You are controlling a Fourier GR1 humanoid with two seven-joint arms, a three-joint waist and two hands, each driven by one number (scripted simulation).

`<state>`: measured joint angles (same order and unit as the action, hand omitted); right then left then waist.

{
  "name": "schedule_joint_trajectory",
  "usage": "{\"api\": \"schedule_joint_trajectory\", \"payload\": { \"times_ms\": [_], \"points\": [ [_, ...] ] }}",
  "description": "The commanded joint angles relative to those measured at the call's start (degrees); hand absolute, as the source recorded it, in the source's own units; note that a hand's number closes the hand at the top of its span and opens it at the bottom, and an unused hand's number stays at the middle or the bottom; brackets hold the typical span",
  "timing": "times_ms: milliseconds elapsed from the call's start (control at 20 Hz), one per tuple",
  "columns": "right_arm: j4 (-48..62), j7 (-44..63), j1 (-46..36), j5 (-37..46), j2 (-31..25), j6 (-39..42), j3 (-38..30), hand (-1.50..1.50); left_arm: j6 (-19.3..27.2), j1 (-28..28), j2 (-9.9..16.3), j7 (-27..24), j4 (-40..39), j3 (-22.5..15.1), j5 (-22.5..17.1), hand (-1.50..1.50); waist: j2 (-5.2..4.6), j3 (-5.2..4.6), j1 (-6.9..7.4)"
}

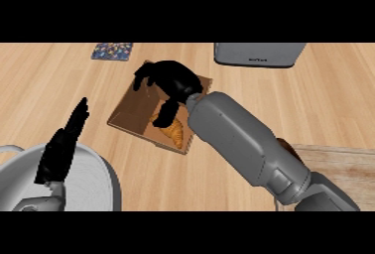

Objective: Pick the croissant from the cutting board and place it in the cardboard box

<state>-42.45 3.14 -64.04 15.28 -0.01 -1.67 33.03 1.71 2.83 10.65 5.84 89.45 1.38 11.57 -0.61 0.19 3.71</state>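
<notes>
- Nearest, the left hand [62, 144] rests open, fingers straight up, over a grey round pot [95, 173] at the counter's near left corner.
- The cutting board [337, 158] shows at the near right edge.
- Farther in, the croissant [173, 130] lies inside the cardboard box [132, 111], by its near wall.
- The right hand [170, 79] hovers above the box, fingers relaxed downward, holding nothing.
- Light, flaky and crushable, it likely suits a hold across its thick middle.
</notes>
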Motion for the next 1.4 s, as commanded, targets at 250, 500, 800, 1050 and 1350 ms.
{"api": "schedule_joint_trajectory", "payload": {
  "times_ms": [250, 500, 800, 1050, 1350],
  "points": [
    [2.51, -5.71, -0.1, -15.21, 0.01, -11.78, -4.42, -1.5, -0.51, -0.91, -0.21, 2.7, 2.39, -0.97, 0.4, 0.0, -0.16, -0.12, 0.68],
    [2.96, -9.02, -0.64, -24.42, 0.01, -13.31, -9.68, -1.5, -0.35, 1.47, -0.9, 3.57, 0.5, -0.29, -0.22, 0.0, -0.12, -0.15, -0.52],
    [9.47, -12.42, -4.54, -30.04, -4.64, -7.61, -22.68, -1.5, 0.14, -2.73, -1.11, -0.09, 0.27, -0.05, 0.18, 0.0, 0.02, -0.18, -1.8],
    [17.14, -17.77, -4.19, -30.52, -11.96, -4.23, -27.22, -1.5, 0.74, -2.72, -1.01, 1.26, 2.54, -0.16, 1.07, 0.0, -0.12, -0.16, -1.53],
    [23.71, -22.45, -3.98, -33.39, -22.84, 8.36, -32.43, -1.5, -0.26, 0.97, -0.33, 0.42, -1.01, 1.44, -0.12, 0.0, -0.67, -0.12, -1.21]
  ]
}}
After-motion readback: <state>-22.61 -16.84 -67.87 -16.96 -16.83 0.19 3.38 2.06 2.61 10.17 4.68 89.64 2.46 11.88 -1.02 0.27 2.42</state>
